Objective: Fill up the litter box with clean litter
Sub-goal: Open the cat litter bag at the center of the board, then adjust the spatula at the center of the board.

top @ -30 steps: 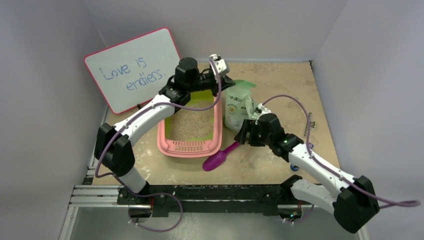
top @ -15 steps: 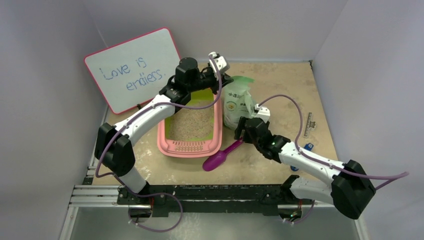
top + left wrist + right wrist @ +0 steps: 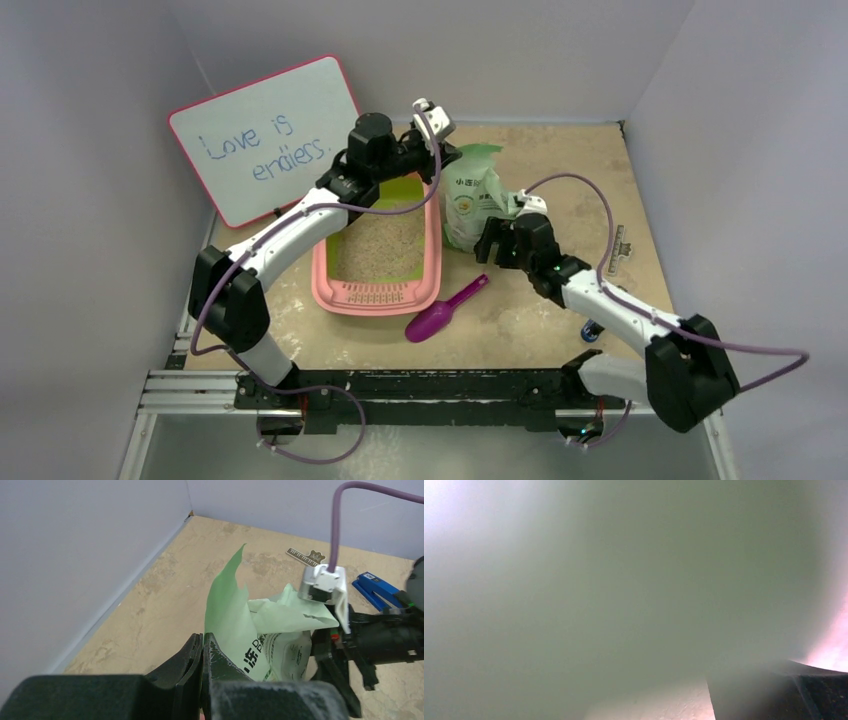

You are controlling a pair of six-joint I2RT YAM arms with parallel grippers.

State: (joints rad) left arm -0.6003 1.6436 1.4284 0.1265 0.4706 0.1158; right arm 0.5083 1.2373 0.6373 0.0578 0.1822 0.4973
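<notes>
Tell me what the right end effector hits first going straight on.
Most likely the green bag: the right end effector points at its side, and green blur fills its wrist view.

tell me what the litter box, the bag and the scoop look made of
litter box: moulded plastic, smooth pink rim with a slotted grille.
bag: thin pale green printed film, probably plastic; creased, top flopping.
scoop: one-piece purple, likely hard plastic.

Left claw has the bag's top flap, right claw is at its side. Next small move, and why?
Probably close the right claw on the side of the bag. Its wrist view is all pale green, so it sits right against the bag, jaws seemingly apart, while the left claw pinches only the top flap. A second grip should help tip it over the litter box.
</notes>
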